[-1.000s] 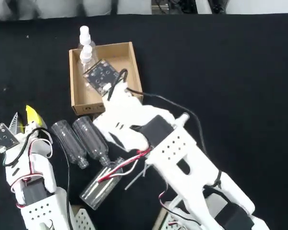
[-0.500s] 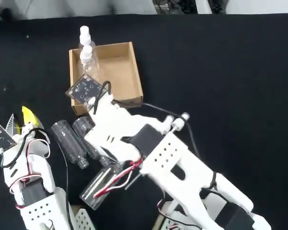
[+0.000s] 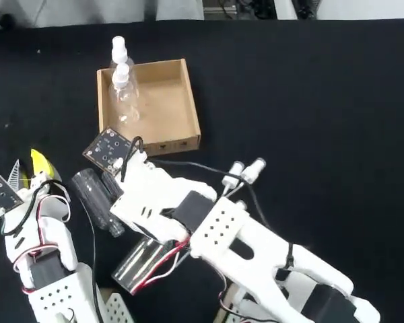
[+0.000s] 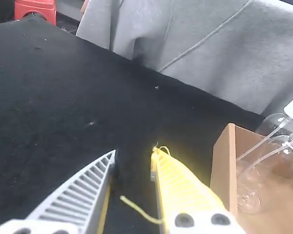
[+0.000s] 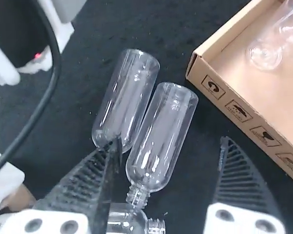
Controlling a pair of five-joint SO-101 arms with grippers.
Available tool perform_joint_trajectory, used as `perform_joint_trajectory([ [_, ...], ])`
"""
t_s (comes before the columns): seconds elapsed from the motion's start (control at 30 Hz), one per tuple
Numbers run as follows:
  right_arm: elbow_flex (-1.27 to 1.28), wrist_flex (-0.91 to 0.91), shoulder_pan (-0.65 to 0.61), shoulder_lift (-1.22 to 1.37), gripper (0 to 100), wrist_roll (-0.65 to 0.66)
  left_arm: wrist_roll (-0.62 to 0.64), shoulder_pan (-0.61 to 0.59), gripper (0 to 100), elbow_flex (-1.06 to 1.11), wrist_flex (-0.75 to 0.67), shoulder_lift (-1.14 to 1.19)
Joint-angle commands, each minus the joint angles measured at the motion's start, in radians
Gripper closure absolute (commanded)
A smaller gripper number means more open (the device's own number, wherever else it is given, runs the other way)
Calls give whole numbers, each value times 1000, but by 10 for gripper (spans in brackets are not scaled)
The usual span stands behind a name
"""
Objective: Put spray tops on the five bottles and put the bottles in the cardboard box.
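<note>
My right gripper (image 5: pixel 166 151) is open and hovers low over two uncapped clear bottles lying side by side: one (image 5: pixel 162 136) between its fingers, the other (image 5: pixel 127 97) just beside. A third bottle's neck (image 5: pixel 136 226) shows beneath. In the high view my right arm (image 3: pixel 209 229) covers most of one of these bottles; one (image 3: pixel 94 198) lies to its left and one (image 3: pixel 138 262) lies nearer the front. The cardboard box (image 3: pixel 168 101) holds two bottles with spray tops (image 3: pixel 124 91) along its left wall. Two loose spray tops (image 3: pixel 247 171) lie right of the arm. My left gripper (image 4: pixel 134 153) is mostly shut, holding nothing.
A black cloth covers the table (image 3: pixel 310 101), with free room on its right half. The box's near wall (image 5: pixel 244 112) stands close to the right gripper's far finger. My left arm (image 3: pixel 40 249) stands at the front left corner. A grey fabric (image 4: pixel 195 44) lies beyond the table's edge.
My right arm has swung back from above the box toward the front left and come down over the loose bottles. The left arm has not moved.
</note>
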Motion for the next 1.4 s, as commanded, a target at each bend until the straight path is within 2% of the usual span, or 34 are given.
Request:
perform_joint_trajectory([
  [0.0, -8, -35, -15, -42, 729, -12, -2, -16, 891, 24, -23, -11],
  [0.13, -12, -35, -15, -42, 729, -63, -2, -16, 891, 24, -23, -11],
  [0.4, -13, -35, -20, -42, 728, -78, -2, -18, 891, 24, -23, -11],
  [0.63, -31, -37, -75, 24, 726, -78, -2, -18, 891, 24, -23, -11],
  [0.9, -119, -26, -69, 220, 566, -155, -2, -19, 891, 24, -23, -11],
  [1.37, -153, -64, -68, 357, 567, -153, -2, -18, 891, 24, -23, -11],
])
